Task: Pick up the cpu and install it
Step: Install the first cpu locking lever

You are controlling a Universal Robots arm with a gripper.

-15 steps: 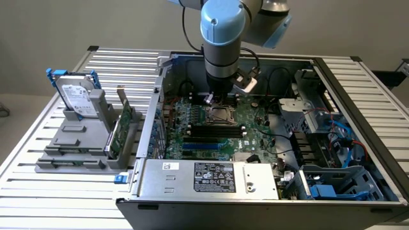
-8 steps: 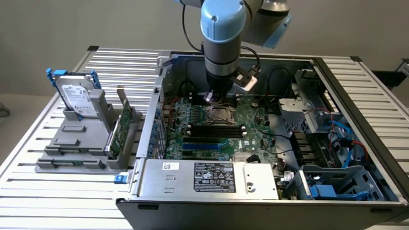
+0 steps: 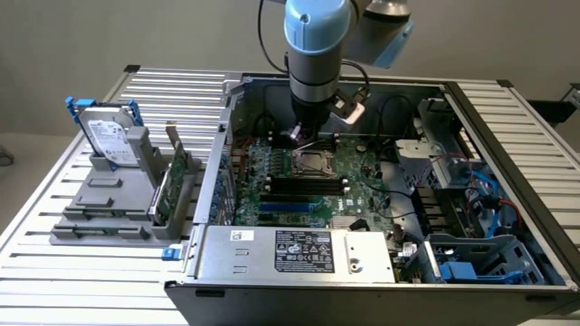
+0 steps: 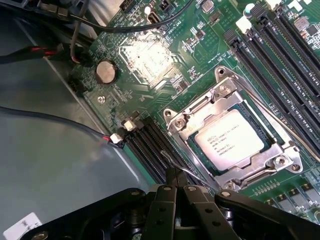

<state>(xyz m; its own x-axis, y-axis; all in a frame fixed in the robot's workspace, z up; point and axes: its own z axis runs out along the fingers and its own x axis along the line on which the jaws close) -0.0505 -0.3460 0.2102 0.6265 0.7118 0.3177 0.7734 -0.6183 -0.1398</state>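
Observation:
The cpu (image 4: 229,144), a small silver square chip with printed text, lies flat inside the metal-framed socket (image 4: 198,113) on the green motherboard. In the exterior view the cpu (image 3: 316,161) sits in the middle of the board, inside the open computer case. My gripper (image 4: 176,177) is shut, its black fingers pressed together just beside the socket's corner. The hooked end of a thin wire socket lever (image 4: 169,161) lies right at the fingertips; whether it is pinched I cannot tell. From the exterior view my gripper (image 3: 297,136) hangs low over the board just behind the socket.
Black memory slots (image 3: 308,183) run beside the socket. A power supply (image 3: 299,252) fills the case's near side, with drive cages and blue cables at the exterior view's right. A labelled hard drive (image 3: 111,139) in blue brackets stands on a grey fixture (image 3: 100,210) outside the case.

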